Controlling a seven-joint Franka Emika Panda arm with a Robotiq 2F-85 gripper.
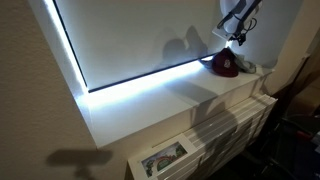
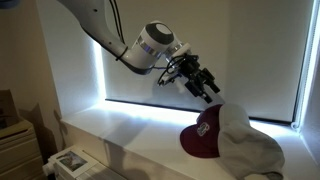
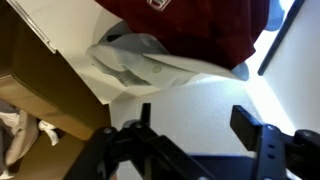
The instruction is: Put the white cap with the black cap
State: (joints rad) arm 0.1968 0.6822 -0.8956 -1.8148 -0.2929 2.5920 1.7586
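Observation:
A white cap [image 2: 247,140] lies on the white ledge [image 2: 130,130], touching a dark red cap [image 2: 203,133] with a white logo. No clearly black cap shows. Both caps appear in the wrist view, the white cap [image 3: 150,62] under the dark red cap [image 3: 190,22]. In an exterior view the two caps [image 1: 224,66] sit at the far right end of the ledge. My gripper [image 2: 205,88] is open and empty, hanging in the air above and beside the caps. It also shows in an exterior view [image 1: 235,38] and in the wrist view [image 3: 195,112].
A window with a drawn blind [image 2: 200,40] rises behind the ledge, with bright light along its edges. A white slatted radiator [image 1: 230,130] stands below the ledge. A cardboard box [image 2: 12,108] and papers [image 2: 65,160] sit at the left.

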